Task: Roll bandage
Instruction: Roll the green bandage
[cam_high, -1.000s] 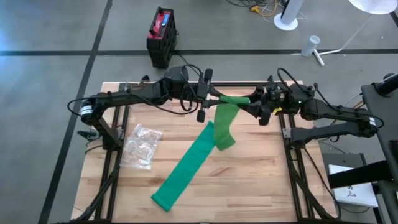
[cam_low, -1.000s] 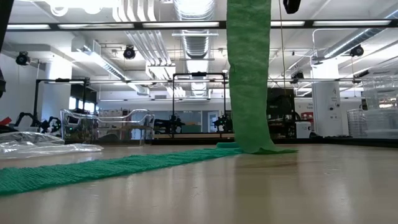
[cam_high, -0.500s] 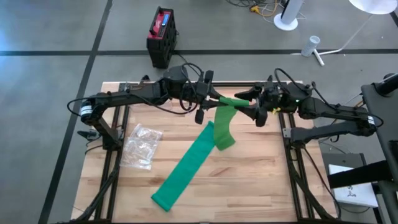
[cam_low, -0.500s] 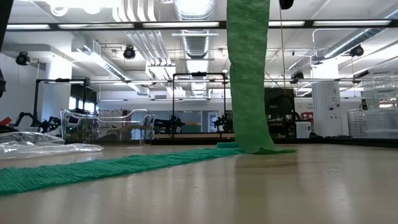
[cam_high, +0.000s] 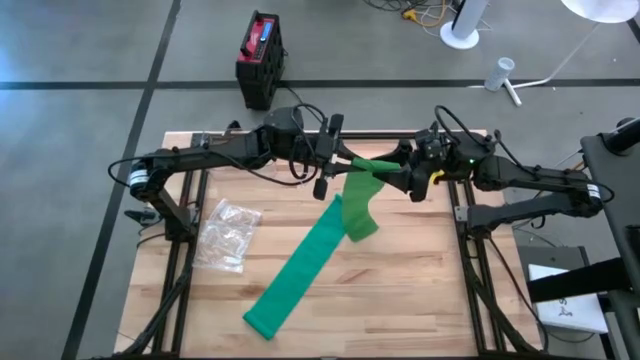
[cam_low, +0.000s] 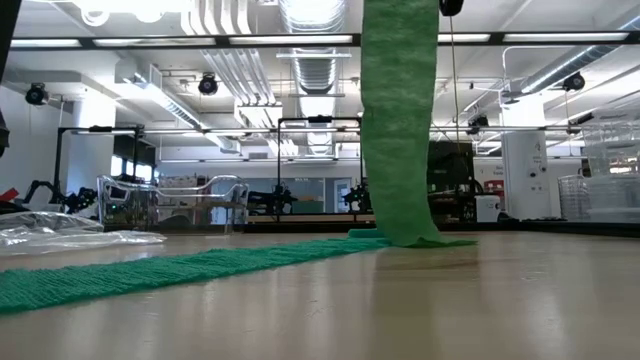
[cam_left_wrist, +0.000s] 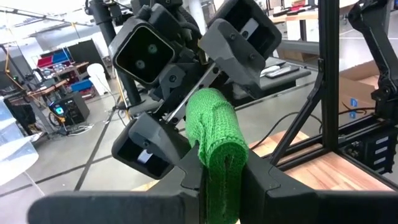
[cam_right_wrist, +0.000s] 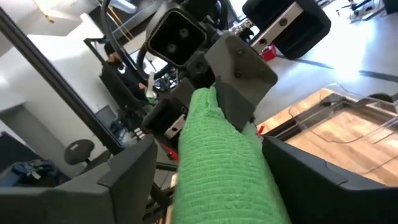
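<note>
1. Since a second ago the right gripper (cam_high: 398, 177) has slid in along the bandage (cam_high: 357, 205) and spread its fingers wide — they flank the rolled end, no squeeze.
2. Bandage hangs from mid-air over the table's (cam_high: 420, 290) far side, its tail lying flat toward the near left.
3. Left gripper (cam_high: 340, 168) — clamped tight on that rolled end.
4. Plastic bag (cam_high: 228, 233) sits at left.

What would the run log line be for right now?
left gripper: shut on green bandage | right gripper: open around the rolled end | tail: lying on table | plastic bag: untouched
</note>
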